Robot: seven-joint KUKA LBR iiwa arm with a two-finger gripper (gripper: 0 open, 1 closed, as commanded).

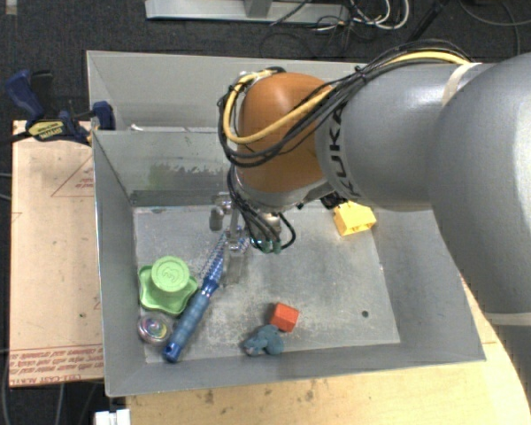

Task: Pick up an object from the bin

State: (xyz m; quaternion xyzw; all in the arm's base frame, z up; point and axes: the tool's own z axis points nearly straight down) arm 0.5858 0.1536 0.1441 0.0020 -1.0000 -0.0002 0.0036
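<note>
nearest to the lower edge of the frame lay a blue-grey lump (263, 341), with a red block (285, 316) just at its upper right. left of them, in the lower left part of the bin (115, 237), sat a small shiny round thing (152, 328), close to the lower end of a blue stick (197, 301). a green cap (166, 283) lay against the left side of this stick.

the stick was long and thin. its long axis ran on a diagonal, from the lower left of the frame up to the middle. its upper end, which looked rough like a brush, reached right to the claw (234, 237). so the stick lay down and to the left from the claw, and only its top end was under it.

the claw hung low over the bin floor, below the orange cover (279, 131) of the wrist. whether it was apart, together, or clamped on the stick end, i could not tell, because the cover and cables hid much of it. i judge that a grasp should go across the thin width of the stick, not along it.

farther, to the right of the claw, a yellow block (354, 218) lay well apart from all the rest.
</note>
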